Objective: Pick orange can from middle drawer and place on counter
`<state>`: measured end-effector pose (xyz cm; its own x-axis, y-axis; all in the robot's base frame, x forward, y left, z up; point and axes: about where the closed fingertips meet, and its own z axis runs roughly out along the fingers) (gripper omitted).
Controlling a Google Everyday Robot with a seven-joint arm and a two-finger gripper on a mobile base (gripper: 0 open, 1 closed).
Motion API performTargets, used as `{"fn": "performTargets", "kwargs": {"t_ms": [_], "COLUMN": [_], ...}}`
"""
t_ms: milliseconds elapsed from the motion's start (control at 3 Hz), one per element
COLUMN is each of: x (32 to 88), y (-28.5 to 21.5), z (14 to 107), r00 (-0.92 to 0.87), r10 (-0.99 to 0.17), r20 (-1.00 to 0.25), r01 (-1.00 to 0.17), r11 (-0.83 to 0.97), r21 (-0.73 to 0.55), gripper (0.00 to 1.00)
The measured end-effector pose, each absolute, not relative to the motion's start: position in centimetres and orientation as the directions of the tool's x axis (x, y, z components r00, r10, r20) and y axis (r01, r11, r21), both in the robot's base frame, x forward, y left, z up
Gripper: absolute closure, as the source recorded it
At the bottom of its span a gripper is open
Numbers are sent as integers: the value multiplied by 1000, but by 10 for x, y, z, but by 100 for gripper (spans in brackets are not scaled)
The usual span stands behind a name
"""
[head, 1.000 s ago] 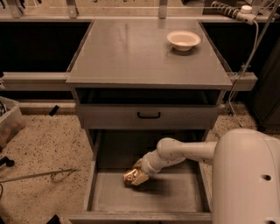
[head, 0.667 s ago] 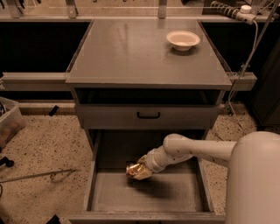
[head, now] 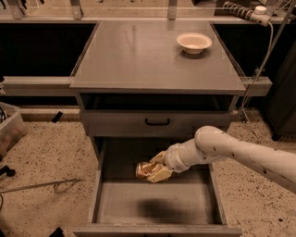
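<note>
The orange can (head: 142, 170) is a small shiny orange-gold can held above the floor of the open middle drawer (head: 155, 203). My gripper (head: 152, 170) is shut on the can, its cream fingers (head: 160, 174) wrapped around it. My white arm reaches in from the right, over the drawer's right wall. A dark shadow lies on the drawer floor under the can. The counter (head: 152, 55) is the flat gray top of the cabinet, above and behind the gripper.
A white bowl (head: 194, 42) sits on the counter at the back right. A closed gray drawer front with a black handle (head: 157, 122) is just above the open drawer. A cable and power strip (head: 247, 11) hang at the right. A plastic bin (head: 9, 129) stands on the floor at the left.
The gripper has lifted the can off the drawer floor and carried it up toward the drawer's back. The arm has risen with it.
</note>
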<state>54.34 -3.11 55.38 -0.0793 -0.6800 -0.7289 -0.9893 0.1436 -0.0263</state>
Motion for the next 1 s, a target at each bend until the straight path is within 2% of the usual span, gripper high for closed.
{"fn": "performTargets", "kwargs": {"t_ms": [667,1000], "x": [545,536], "y": [-27,-25], "z": [568,632], "r00": [-53,29], "r10": [-684,-689], "r20": [-728,-725], "r01": [-990,-985], "r11": [132,104], "r21": [-51,-138], "gripper": [100,100]}}
